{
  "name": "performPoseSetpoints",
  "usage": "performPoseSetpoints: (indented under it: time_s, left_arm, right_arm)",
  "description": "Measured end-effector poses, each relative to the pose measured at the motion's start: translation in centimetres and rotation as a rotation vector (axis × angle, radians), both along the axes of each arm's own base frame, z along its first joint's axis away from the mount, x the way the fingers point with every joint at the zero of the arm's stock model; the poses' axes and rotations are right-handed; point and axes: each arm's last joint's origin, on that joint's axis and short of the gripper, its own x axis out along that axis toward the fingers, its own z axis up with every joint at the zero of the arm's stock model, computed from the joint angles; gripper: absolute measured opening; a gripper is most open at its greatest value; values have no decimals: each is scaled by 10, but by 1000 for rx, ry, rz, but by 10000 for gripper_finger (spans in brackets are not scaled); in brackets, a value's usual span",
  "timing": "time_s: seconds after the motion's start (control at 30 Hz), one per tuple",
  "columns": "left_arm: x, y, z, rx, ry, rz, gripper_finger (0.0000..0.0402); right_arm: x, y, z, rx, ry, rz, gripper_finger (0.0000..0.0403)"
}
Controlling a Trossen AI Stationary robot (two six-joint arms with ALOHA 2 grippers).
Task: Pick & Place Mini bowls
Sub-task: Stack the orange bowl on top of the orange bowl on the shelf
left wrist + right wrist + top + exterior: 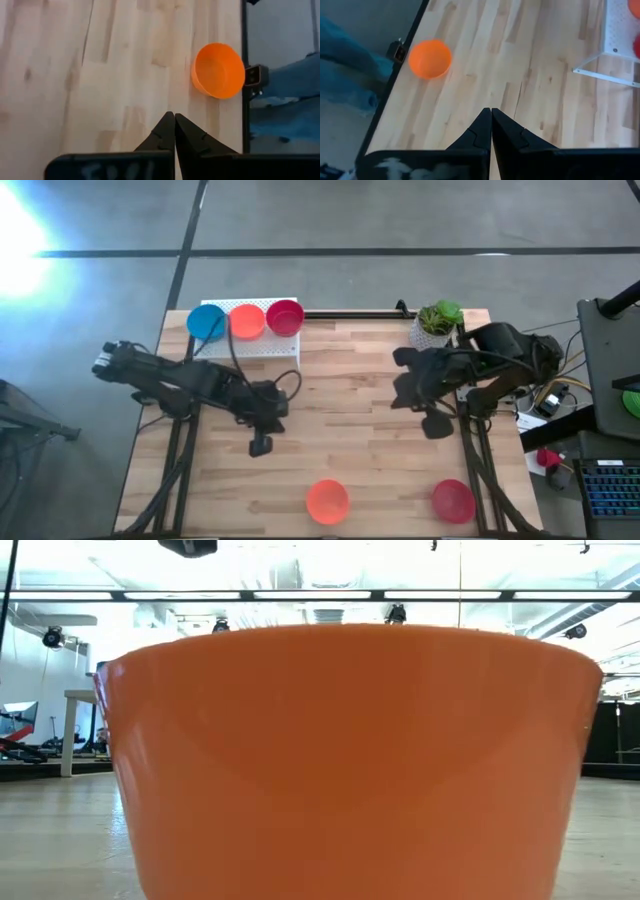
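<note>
Two mini bowls stand upright on the wooden table near its near edge: an orange one [327, 501] [218, 70] [430, 59], which fills the low view [350, 760], and a red one [453, 500]. Blue [207, 322], orange [247, 321] and red [285, 317] bowls sit on a white tray [265, 352] at the far left. My left gripper [260, 445] [174, 120] hangs shut and empty over the table's middle left, short of the near orange bowl. My right gripper [437, 425] [491, 116] is shut and empty over the right side, above the table.
A white pot with a green plant [437, 323] stands at the far right corner. Bare wood lies between the tray and the near bowls. The table's near edge runs close in front of the orange bowl [243, 100]. A laptop and clutter lie off the table's right edge [600, 480].
</note>
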Motion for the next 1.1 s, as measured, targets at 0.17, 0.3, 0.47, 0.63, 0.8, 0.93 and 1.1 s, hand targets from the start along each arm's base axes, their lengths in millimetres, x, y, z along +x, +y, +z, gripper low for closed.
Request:
performPoseSetpoints:
  time_s: [0.17, 0.3, 0.47, 0.63, 0.8, 0.93, 1.1]
  left_arm:
    - [15, -5, -16, -60, 83, 41, 39]
    - [29, -10, -26, -71, 86, 38, 77]
    - [51, -30, -43, -54, 33, -77, 96]
    - [71, -47, -65, -27, 6, -149, 96]
    - [87, -58, -88, -27, 15, -157, 96]
    - [96, -66, -108, -31, 58, -149, 96]
    - [106, -74, -121, -75, 43, -182, 96]
  right_arm:
    - [-21, -4, 10, -8, -35, 30, 8]
    - [-40, -10, 20, 5, -84, 31, 8]
    - [-58, -15, 29, 26, -128, 18, 8]
    - [-63, -17, 30, 25, -135, 22, 8]
    - [-64, -17, 30, 0, -138, 57, 8]
    - [-61, -16, 26, -17, -123, 73, 8]
    - [-57, -15, 18, -32, -92, 82, 8]
